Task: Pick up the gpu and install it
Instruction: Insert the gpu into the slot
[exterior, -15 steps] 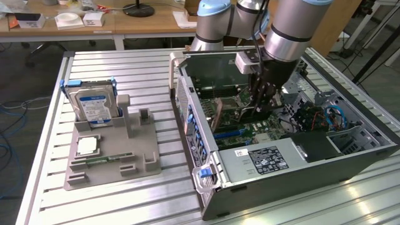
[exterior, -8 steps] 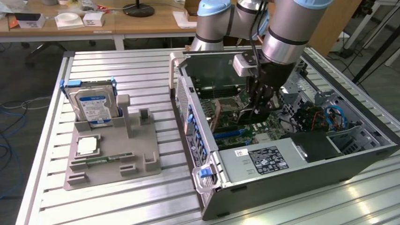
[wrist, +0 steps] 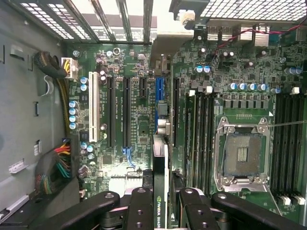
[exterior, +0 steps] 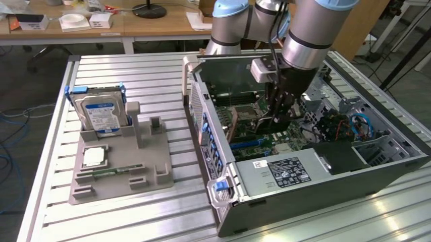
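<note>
Gpu [wrist: 159, 165] is hanging edge-on inside the computer case [exterior: 202, 101], which is standing on the slatted metal table [exterior: 135, 222] toward its edge at the exterior view's right. The pick-up is looking finished, and the install step is the one in hand. The gripper [exterior: 278, 119] is reaching down through the open side of the case and holding the card over the middle of the motherboard [wrist: 136, 124].

In the wrist view the gpu is lining up lengthwise with the blue slot [wrist: 159, 96]. Its far end is lying just beside the near end of that slot. Whether its contact edge is already touching the slot or hovering above it, I cannot tell.

Judging from this, seating the card is calling for three things: keeping its lower edge parallel to the slot, keeping its bracket end facing the rear grille of the case, and pressing straight toward the board without tilt. The memory slots and the empty processor socket [wrist: 242, 154] are sitting near on one side, so sideways drift is looking risky.

The fingers [wrist: 141, 206] are standing narrow, partly closed, and are clamping the thin card between them, one pad on each flat face.
</note>
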`<state>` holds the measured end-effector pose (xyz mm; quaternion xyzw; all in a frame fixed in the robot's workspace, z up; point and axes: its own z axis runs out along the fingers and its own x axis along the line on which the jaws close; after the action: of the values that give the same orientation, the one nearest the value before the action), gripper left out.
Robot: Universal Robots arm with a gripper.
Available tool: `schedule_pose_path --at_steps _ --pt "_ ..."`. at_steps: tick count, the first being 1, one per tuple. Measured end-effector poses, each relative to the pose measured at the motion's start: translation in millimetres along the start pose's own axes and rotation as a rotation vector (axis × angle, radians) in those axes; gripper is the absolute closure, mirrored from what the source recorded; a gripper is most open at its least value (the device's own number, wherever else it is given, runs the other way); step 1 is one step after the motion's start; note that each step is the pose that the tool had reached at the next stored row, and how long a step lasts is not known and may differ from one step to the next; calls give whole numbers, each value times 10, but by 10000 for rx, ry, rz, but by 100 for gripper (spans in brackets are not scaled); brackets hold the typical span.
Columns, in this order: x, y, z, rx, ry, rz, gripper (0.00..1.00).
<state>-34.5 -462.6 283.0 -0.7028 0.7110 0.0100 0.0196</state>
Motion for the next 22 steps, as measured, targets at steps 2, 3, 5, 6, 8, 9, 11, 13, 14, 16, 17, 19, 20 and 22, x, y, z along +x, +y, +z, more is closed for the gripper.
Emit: schedule_pose_path --at_steps 2,3,5,6,8,9,11,13,14,16,17,19,20,22 --pt "2 5 31 -1 6 0 74" --pt "0 18 50 4 5 -1 74" --pt "-10 59 85 25 5 -2 74" --pt "-13 70 103 30 5 -2 74" --pt "-20 92 139 39 5 -2 74" --pt "-24 106 155 46 4 -3 74" --pt "-31 131 168 47 7 -3 74" --pt "-32 141 169 46 14 -4 74" --pt "-33 146 169 46 21 -5 74" --pt "-32 191 173 62 21 -7 74" --pt "-32 229 179 86 20 -8 74" --pt "-32 288 189 138 19 -10 74" --pt "-31 309 194 159 20 -12 74" --pt "-30 324 206 187 22 -11 74"
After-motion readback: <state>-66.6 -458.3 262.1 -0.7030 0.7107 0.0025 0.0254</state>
